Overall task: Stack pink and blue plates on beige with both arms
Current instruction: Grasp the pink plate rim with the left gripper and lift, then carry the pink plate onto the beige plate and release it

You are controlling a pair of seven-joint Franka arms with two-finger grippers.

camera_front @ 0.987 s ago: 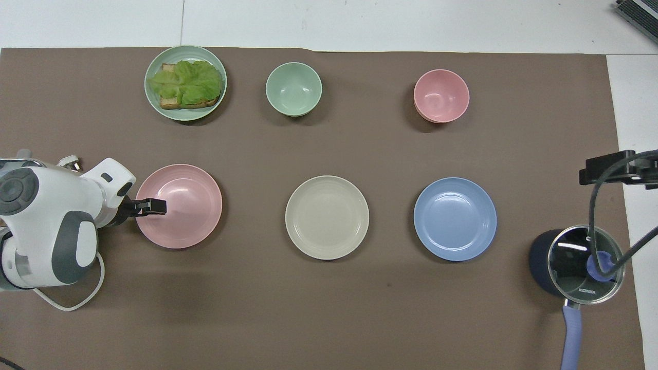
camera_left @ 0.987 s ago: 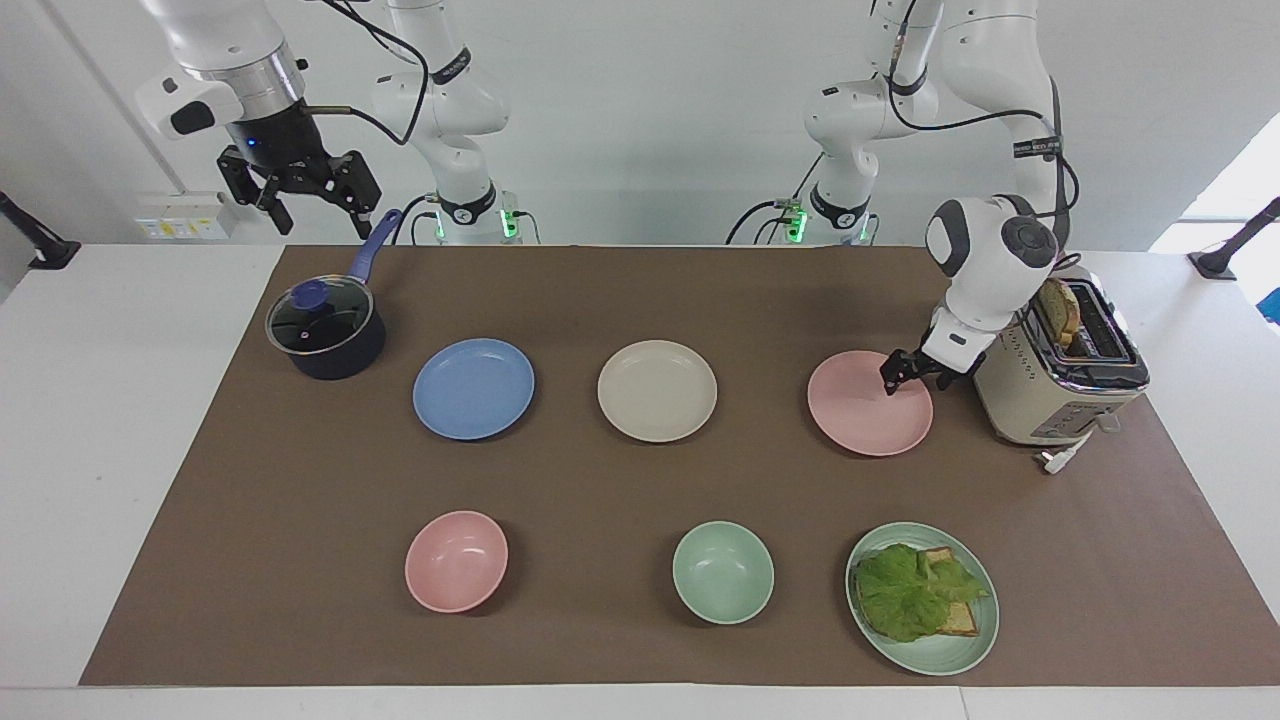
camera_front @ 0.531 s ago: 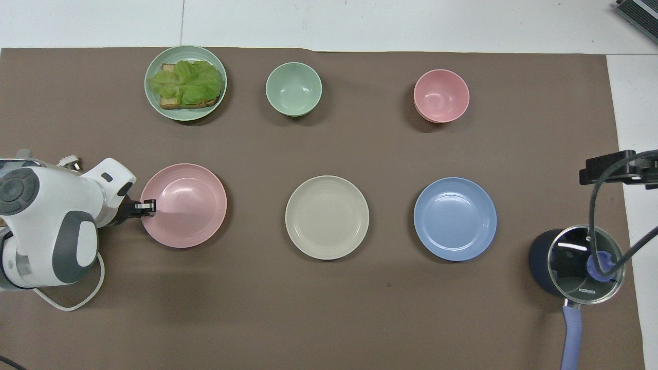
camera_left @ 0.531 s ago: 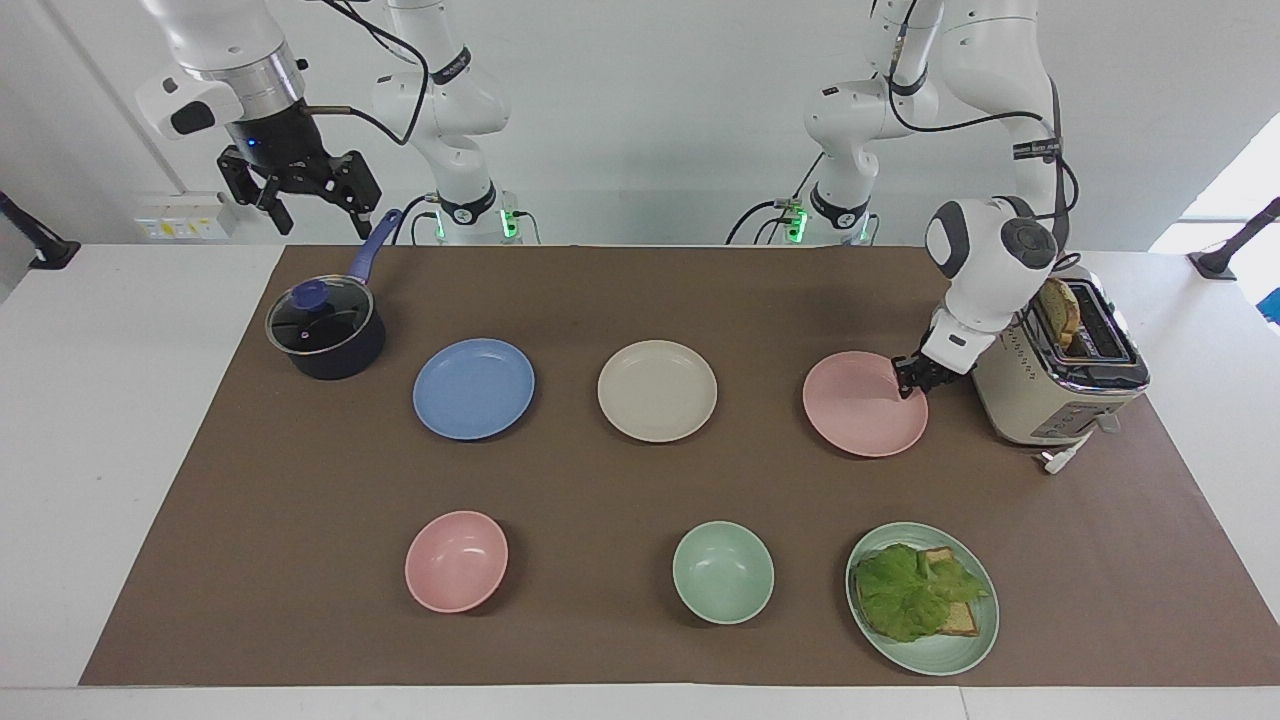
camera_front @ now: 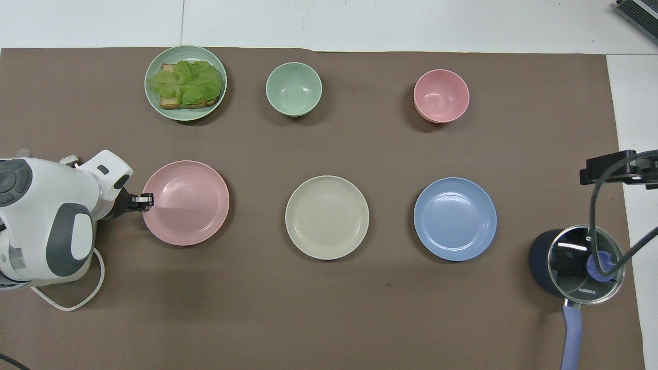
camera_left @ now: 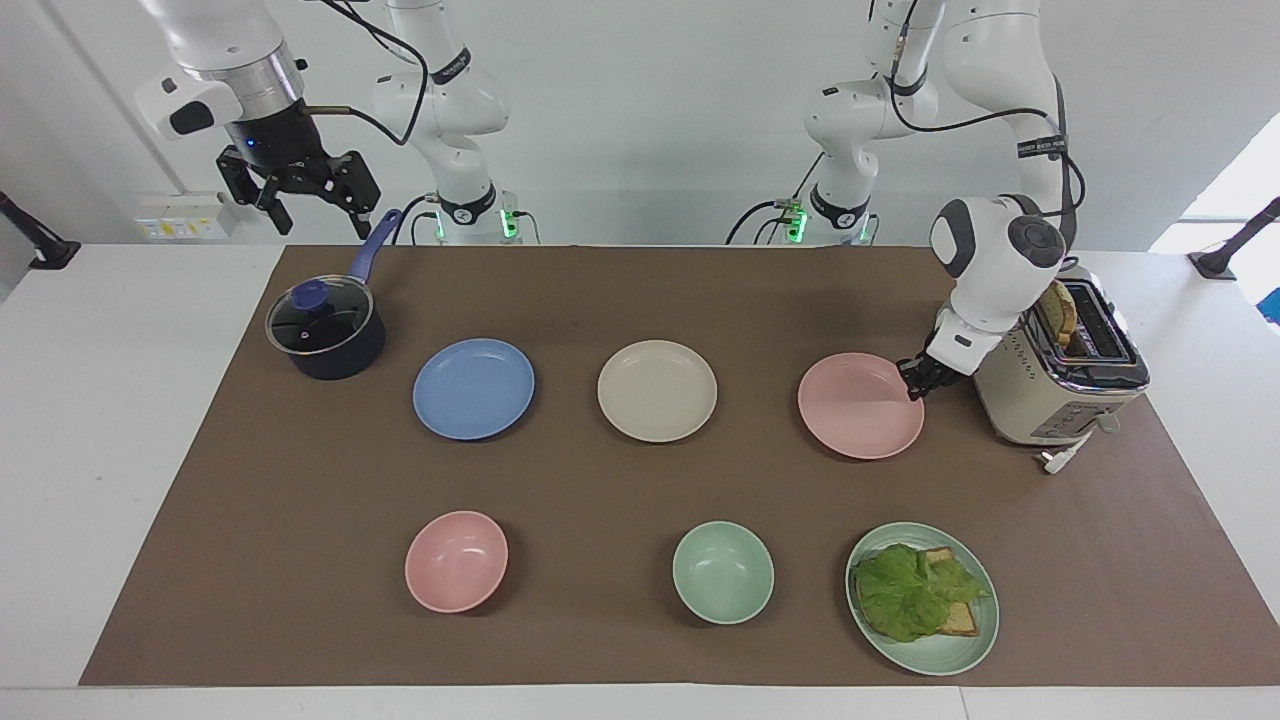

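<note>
1. White walls back a white table (camera_left: 120,450) covered by a brown mat (camera_left: 620,480), with both robot bases at its edge.
2. Three plates lie in a row across the middle of the mat: the pink plate (camera_left: 858,408) toward the left arm's end, the beige plate (camera_left: 657,390) in the centre, the blue plate (camera_left: 473,388) toward the right arm's end. They lie apart from one another.
3. The left tool (camera_left: 913,383) is down at the pink plate's rim on the side facing the toaster (camera_left: 1050,385), its fingertips pinched together on that rim. The plate's rim under the tool looks slightly lifted; the rest sits on the mat.
4. The toaster stands just beside that tool, with a slice of bread (camera_left: 1057,310) sticking up from a slot.
5. The right tool (camera_left: 305,205) hangs high in the air over the table edge near the saucepan (camera_left: 325,330), its fingers spread apart and holding nothing; that arm waits.
6. The saucepan, lidded with glass, sits beside the blue plate, its blue handle pointing toward the robots.
7. Farther from the robots stand a pink bowl (camera_left: 456,560), a green bowl (camera_left: 722,572) and a green plate (camera_left: 922,598) carrying toast with lettuce (camera_left: 915,592).
</note>
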